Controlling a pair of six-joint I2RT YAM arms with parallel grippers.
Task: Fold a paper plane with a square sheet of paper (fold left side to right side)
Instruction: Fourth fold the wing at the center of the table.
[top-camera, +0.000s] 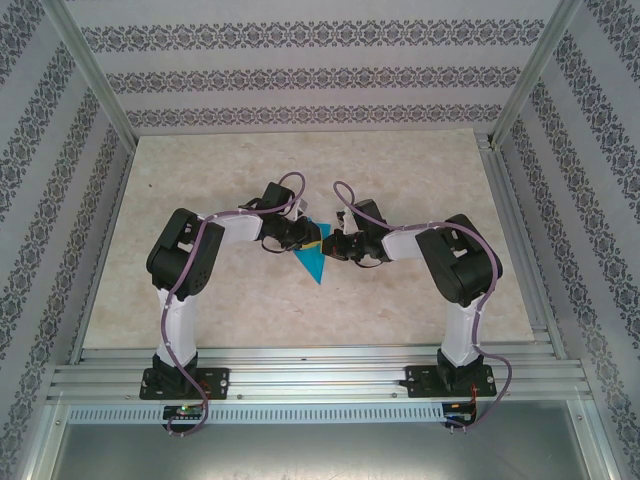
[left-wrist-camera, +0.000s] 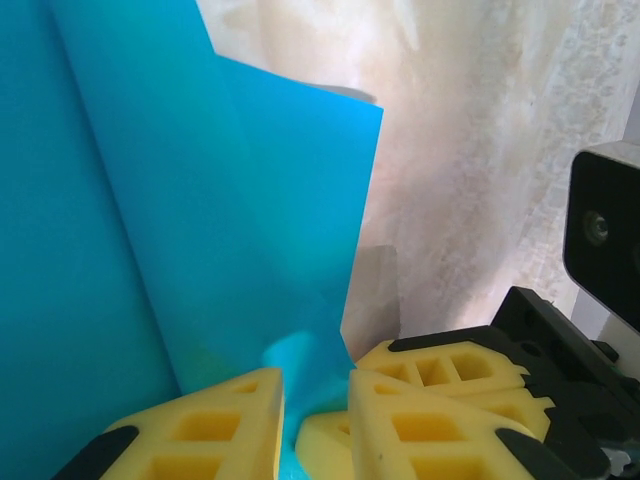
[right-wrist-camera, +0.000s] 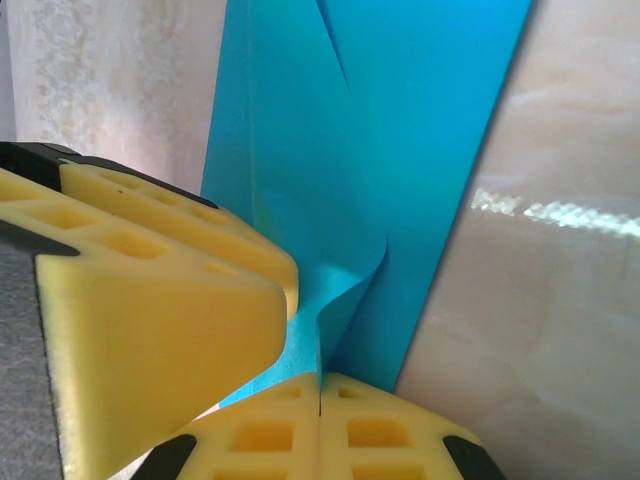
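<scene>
light: bright, even | glare: streak on table (right-wrist-camera: 540, 210) (right wrist) | shadows: soft

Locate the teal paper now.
In the top view the teal paper sits at the centre of the table, held by the right gripper, tip toward the near edge.

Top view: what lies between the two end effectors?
The paper, gripped by the right end effector; the top view shows it.
</scene>
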